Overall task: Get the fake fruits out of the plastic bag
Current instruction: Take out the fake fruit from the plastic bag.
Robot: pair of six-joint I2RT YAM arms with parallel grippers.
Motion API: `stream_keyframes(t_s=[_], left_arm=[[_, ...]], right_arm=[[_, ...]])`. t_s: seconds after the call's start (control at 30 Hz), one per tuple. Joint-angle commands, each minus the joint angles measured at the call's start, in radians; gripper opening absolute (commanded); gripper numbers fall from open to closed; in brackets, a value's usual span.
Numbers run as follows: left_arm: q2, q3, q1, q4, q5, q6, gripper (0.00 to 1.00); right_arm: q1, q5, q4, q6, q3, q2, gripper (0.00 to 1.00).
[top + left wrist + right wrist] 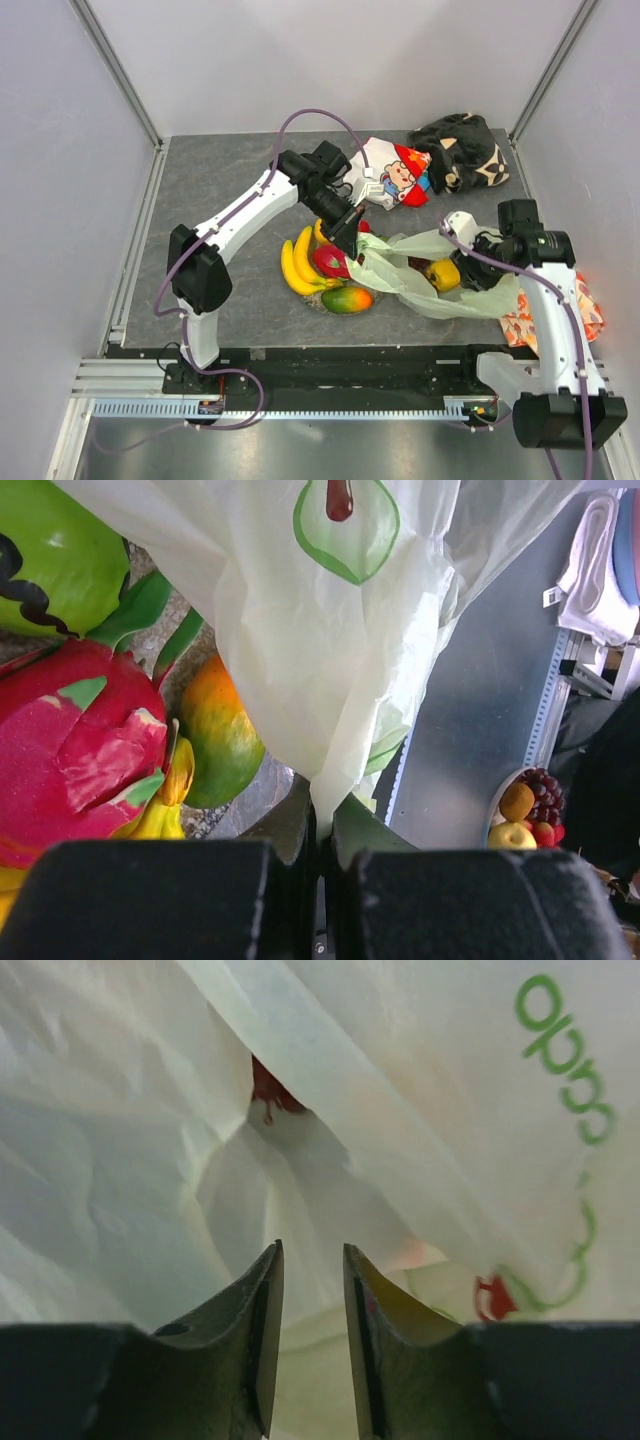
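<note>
Green plastic bag [330,680], pinched by left gripper [320,815], walls off right gripper [312,1260], jaws parted.

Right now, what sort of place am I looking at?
Probably a lab robot test cell: white walls on aluminium framing enclose a grey table, with fake fruits and a plastic bag as props.

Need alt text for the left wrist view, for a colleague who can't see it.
The left gripper is shut on a fold of the pale green plastic bag, which fills the upper middle of the view. To its left, outside the bag, lie a pink dragon fruit and an orange-green mango.
</note>
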Motion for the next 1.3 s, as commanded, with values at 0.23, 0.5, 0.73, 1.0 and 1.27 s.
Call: stream_keyframes(t_s=[0.23, 0.5, 0.73, 1.0, 1.27], left_arm=[[0.004, 0.039, -0.04, 0.031, -0.067, 0.033, 0.02], [-0.028, -0.088, -0.068, 0.075, -0.157, 0.026, 0.02], [-0.002, -0.055, -0.068, 0.086, -0.171, 0.013, 0.02], [0.035, 0.039, -0.068, 0.083, -0.205, 0.015, 0.02], [0.04, 0.034, -0.068, 0.068, -0.206, 0.026, 0.02]], right_arm=[[-0.004, 0.23, -0.169, -0.533, -0.22, -0.165, 0.43], [-0.004, 0.053, -0.071, -0.412, -0.068, -0.148, 0.57], [-0.003, -0.043, 0.064, -0.398, -0.059, 0.077, 0.64], [-0.001, -0.08, 0.141, -0.499, -0.019, 0.299, 0.69], [0.003, -0.064, 0.259, -0.582, -0.047, 0.398, 0.84]])
